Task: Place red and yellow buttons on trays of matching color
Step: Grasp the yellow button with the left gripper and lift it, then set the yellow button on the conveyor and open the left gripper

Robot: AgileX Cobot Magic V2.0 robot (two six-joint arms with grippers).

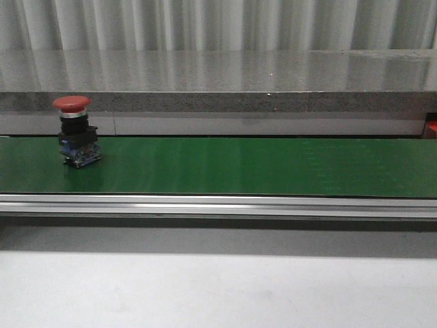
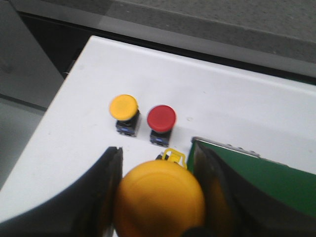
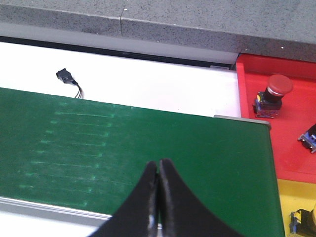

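Observation:
A red button stands upright on the green belt at its left end. My left gripper is shut on a yellow button, held above the white table. Beyond it on that table stand a second yellow button and a red button side by side. My right gripper is shut with nothing in it, above the belt. To its side lies the red tray with a red button in it, and the yellow tray adjoins it.
A small black connector with wires lies on the white surface beyond the belt. A metal rail runs along the belt's front edge. A grey stone ledge stands behind the belt. Another dark part sits in the red tray.

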